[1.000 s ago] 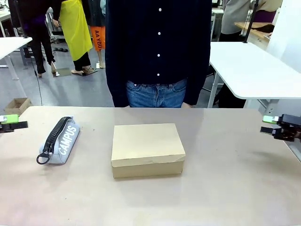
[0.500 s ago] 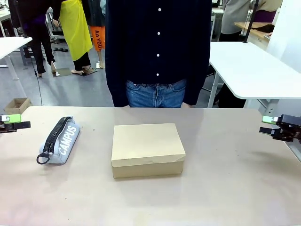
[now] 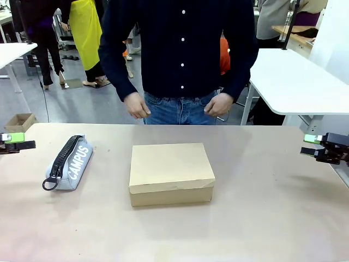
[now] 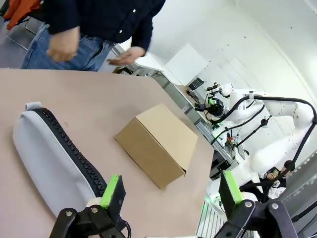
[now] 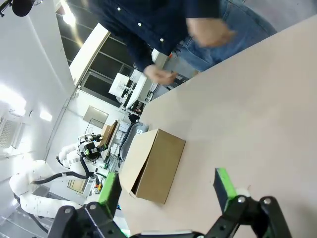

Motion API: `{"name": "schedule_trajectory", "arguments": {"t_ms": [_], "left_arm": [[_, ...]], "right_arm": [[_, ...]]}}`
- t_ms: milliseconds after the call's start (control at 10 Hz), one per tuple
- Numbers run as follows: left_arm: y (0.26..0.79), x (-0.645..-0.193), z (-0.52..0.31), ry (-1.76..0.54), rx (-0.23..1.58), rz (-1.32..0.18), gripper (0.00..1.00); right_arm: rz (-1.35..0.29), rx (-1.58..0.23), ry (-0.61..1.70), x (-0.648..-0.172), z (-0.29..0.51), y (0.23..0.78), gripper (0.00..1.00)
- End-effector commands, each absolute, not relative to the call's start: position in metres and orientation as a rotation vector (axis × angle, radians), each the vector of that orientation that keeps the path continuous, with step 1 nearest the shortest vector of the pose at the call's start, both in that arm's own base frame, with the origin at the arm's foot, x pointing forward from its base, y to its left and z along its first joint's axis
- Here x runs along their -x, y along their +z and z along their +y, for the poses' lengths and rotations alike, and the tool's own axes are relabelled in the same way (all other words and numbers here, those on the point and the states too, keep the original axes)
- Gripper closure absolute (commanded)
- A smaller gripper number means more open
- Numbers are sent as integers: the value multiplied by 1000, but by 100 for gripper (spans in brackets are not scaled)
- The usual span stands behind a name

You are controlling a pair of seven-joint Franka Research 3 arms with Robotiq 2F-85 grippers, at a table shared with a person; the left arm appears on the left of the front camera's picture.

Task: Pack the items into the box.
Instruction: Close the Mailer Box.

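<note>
boxes: one closed cardboard box [image 3: 170, 173]
pencil cases: one grey pencil case [image 3: 70, 162], at 9 o'clock of it
grippers: two, left gripper [image 3: 12, 141], right gripper [image 3: 316, 146]
person's hands: two, hand [image 3: 136, 105] and other hand [image 3: 218, 104]

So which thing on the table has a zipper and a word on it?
The grey pencil case, lying to the left of the box. It has a black zipper and says CAMPUS; the box is plain brown cardboard, shut.

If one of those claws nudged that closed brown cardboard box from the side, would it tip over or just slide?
The small brown cardboard box is low and wide and sits flat on the beige table, so it would probably slide, not tip. Thin cardboard suggests it is light. The closed lid might flex or lift if squeezed.
</note>
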State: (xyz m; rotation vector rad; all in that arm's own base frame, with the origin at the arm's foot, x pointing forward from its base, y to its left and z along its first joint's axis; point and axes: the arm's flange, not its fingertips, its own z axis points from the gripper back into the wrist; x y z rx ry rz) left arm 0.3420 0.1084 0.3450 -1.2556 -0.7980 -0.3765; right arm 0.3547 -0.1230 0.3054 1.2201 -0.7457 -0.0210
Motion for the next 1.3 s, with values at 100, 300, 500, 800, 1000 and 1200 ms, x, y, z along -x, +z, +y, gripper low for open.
{"name": "schedule_trajectory", "arguments": {"t_ms": [100, 300, 500, 800, 1000, 1200], "left_arm": [[346, -340, 109, -394, 1251, -809, 0], [346, -340, 109, -394, 1251, -809, 0], [346, -340, 109, -394, 1251, -809, 0], [346, -340, 109, -394, 1251, -809, 0], [346, -340, 109, -394, 1251, -809, 0], [346, -340, 109, -394, 1251, -809, 0]], "right_arm": [[-747, -1199, -12, -356, -121, 309, 0], [-747, -1199, -12, -356, -121, 309, 0], [-747, -1199, -12, -356, -121, 309, 0], [-747, -1199, -12, -356, -121, 309, 0], [-747, -1199, -12, -356, -121, 309, 0], [-747, -1199, -12, -356, -121, 309, 0]]}}
